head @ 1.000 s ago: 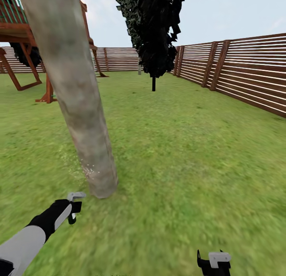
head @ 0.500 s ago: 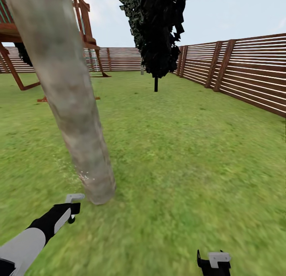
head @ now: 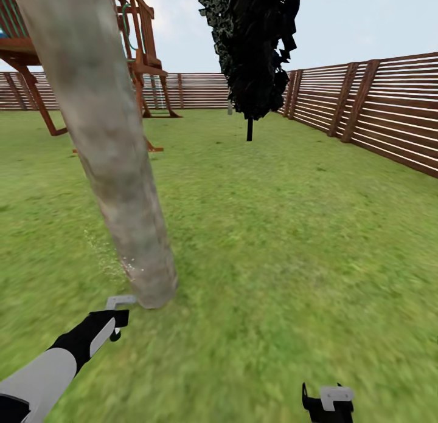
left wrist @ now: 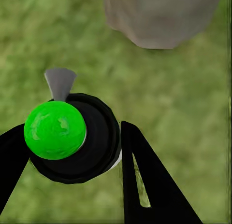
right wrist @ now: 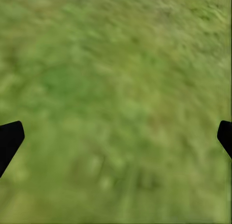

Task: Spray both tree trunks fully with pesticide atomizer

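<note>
Grass lawn [head: 292,240], slatted fence [head: 389,116] along the right. Near tree trunk [head: 106,149] leans up left of centre, pale specks low on its base. Second tree [head: 255,43] farther back. Left gripper [head: 115,318] just short of the trunk base, fingers clamped around the pesticide atomizer [left wrist: 77,137], top dot showing green. Right gripper [right wrist: 116,137] spread wide over grass, holding nothing.

A fenced back garden, rendered in a simulator. Grass [head: 292,240] covers the whole ground, and a brown slatted wooden fence [head: 377,107] runs along the right side and across the far end. A thick grey-brown tree trunk [head: 109,155] rises from the lawn close by, a dark-leaved tree [head: 255,46] stands farther back, and a wooden play frame [head: 137,58] sits at the far left under open sky.
</note>
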Robot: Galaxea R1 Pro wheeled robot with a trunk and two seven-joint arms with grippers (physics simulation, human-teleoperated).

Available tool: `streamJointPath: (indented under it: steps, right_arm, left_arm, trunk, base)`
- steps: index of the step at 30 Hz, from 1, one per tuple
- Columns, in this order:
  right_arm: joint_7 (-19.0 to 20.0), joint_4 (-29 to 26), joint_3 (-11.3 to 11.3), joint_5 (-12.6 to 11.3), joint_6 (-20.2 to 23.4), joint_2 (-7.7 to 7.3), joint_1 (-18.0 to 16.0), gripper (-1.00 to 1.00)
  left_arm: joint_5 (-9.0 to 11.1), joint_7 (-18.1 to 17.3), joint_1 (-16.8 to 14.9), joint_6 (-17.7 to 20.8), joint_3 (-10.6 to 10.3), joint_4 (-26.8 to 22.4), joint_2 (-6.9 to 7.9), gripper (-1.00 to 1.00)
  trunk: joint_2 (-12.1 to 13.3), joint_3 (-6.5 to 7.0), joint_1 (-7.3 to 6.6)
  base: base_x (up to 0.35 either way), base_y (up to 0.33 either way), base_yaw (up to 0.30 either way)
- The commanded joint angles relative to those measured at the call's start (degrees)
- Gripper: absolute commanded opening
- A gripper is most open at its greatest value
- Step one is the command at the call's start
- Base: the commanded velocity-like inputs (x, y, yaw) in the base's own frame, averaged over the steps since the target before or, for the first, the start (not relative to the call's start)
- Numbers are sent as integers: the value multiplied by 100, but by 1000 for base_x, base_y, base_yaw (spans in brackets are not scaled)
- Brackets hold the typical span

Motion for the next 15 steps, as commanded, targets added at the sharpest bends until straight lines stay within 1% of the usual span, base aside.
streamJointPath:
  steps: [1,7,9,15]
  right_arm:
    - [0,0,2,1,0,0,0,100]
    - [0,0,2,1,0,0,0,100]
    - [0,0,2,1,0,0,0,100]
    - [0,0,2,1,0,2,0,100]
  left_arm:
    - [-10,1,0,3,1,0,3,-100]
    - [-11,1,-1,5,0,0,6,-100]
    - [-11,1,-1,5,2,0,6,-100]
    - [-11,1,-1,5,2,0,6,-100]
  trunk:
    - [-1,0,-1]
    - [-1,0,-1]
    - [-1,0,-1]
    - [-1,0,-1]
  base:
    - [157,-226,4]
    - [151,-238,0]
    - [46,-265,39]
    - [3,-272,246]
